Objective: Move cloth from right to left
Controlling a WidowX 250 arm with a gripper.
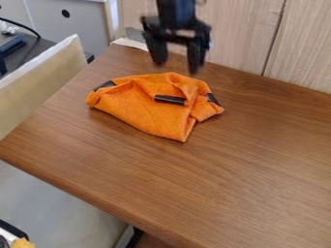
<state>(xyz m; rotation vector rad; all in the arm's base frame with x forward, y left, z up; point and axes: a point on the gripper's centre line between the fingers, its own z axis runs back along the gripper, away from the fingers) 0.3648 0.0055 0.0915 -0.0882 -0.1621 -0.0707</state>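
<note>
"Apparently, the gripper is still being lowered to grasp the cloth. Where is the cloth (145, 109) being seen?"

"On the left part of the table (259, 160), as the view is being read. It is being borne by the wood in a bunched, folded heap, and dark strips (170, 100) are being shown on it."

"So is the task being judged done?"

"That is being left open. The left side is being taken up by the cloth already. Whether a place farther left is being asked for cannot be told, and no neat spread is being demanded."

"And is anything being gripped?"

"Nothing. The gripper (176, 67) is being held open, its fingers (196, 53) being parted with no fabric between them."

"How is it being posed?"

"Downward, near the far edge of the cloth, with the arm (176, 12) being brought in from the top of the view. No contact with the cloth is being made out."

"Then what is being left?"

"Lowering onto the cloth, gripping it and moving it left, it is being guessed. Beyond, the table is being backed by pale wood panels (297, 53)."
</note>
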